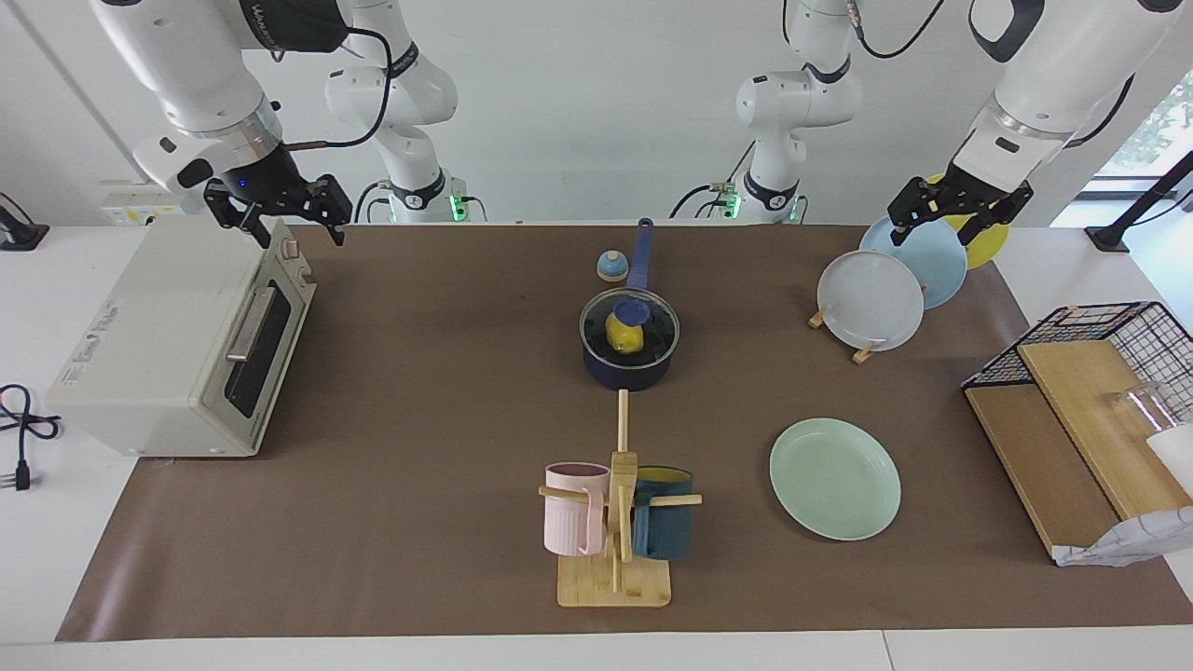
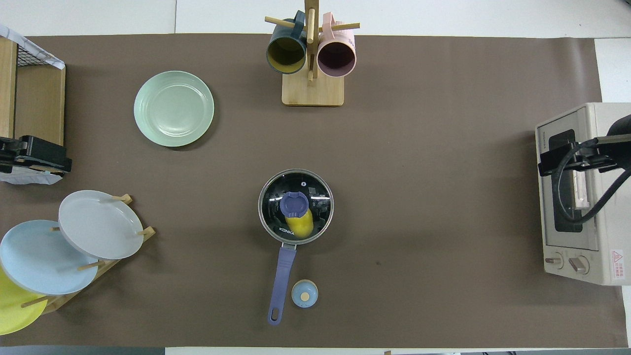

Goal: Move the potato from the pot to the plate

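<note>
The dark navy pot (image 1: 626, 375) (image 2: 283, 266) stands mid-table, its long blue handle pointing toward the robots. A glass lid with a blue knob (image 1: 632, 309) (image 2: 294, 204) covers it. The yellow potato (image 1: 626, 339) (image 2: 300, 225) shows through the glass, inside the pot. The mint green plate (image 1: 834, 478) (image 2: 173, 108) lies bare, farther from the robots and toward the left arm's end. My left gripper (image 1: 937, 233) (image 2: 22, 155) hangs open high near the plate rack. My right gripper (image 1: 298, 231) (image 2: 557, 160) hangs open high in front of the toaster oven. Neither holds anything.
A toaster oven (image 1: 177, 345) sits at the right arm's end. A mug tree (image 1: 617, 559) with a pink and a dark mug stands farther out than the pot. A rack holds grey-white (image 1: 871, 300), light blue and yellow plates. A small blue dome (image 1: 611, 267) sits beside the pot handle. A wire-and-wood shelf (image 1: 1072, 419) is at the left arm's end.
</note>
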Controlling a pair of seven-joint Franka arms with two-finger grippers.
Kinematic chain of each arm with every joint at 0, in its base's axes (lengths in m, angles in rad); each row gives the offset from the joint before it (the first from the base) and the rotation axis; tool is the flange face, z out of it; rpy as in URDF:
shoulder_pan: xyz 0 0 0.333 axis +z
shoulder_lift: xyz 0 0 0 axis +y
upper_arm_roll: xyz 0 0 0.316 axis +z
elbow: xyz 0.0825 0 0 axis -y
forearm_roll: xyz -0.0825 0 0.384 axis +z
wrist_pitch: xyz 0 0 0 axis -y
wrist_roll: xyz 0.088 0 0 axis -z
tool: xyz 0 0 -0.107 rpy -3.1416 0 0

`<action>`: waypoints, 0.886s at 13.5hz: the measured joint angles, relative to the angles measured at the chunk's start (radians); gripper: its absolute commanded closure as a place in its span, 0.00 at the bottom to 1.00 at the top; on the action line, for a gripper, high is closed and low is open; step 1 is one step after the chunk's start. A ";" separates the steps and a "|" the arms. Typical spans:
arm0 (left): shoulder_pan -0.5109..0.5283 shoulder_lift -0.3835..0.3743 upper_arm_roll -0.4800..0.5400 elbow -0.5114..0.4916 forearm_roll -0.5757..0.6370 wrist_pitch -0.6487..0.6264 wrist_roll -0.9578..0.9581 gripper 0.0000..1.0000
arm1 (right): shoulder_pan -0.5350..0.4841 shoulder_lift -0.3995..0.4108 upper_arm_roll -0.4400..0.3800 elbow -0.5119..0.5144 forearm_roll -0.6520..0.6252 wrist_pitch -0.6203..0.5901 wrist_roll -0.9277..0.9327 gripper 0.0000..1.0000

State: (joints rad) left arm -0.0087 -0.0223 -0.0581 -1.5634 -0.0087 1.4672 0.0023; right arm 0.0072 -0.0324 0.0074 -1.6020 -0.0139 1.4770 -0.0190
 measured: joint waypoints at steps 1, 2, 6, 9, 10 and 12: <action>0.000 0.000 0.000 0.000 0.000 0.000 0.000 0.00 | 0.000 0.000 0.000 0.000 0.000 0.000 0.000 0.00; 0.000 0.000 0.000 0.000 0.000 0.000 0.000 0.00 | 0.000 0.000 0.000 0.000 0.000 0.000 0.000 0.00; 0.000 0.000 0.000 0.000 0.000 0.000 0.000 0.00 | 0.002 0.000 0.000 -0.001 0.000 0.000 0.000 0.00; 0.000 0.000 0.000 0.000 0.000 0.000 0.000 0.00 | 0.009 0.000 0.001 -0.003 0.001 0.005 0.000 0.00; 0.000 0.000 0.000 0.000 0.000 0.000 0.000 0.00 | 0.008 0.000 0.001 -0.005 0.001 0.016 0.000 0.00; 0.000 0.000 0.000 0.000 0.000 0.000 0.000 0.00 | 0.008 0.000 0.000 -0.009 0.001 0.026 0.000 0.00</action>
State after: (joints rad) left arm -0.0087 -0.0223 -0.0581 -1.5634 -0.0087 1.4672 0.0023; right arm 0.0147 -0.0323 0.0071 -1.6114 -0.0132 1.5027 -0.0190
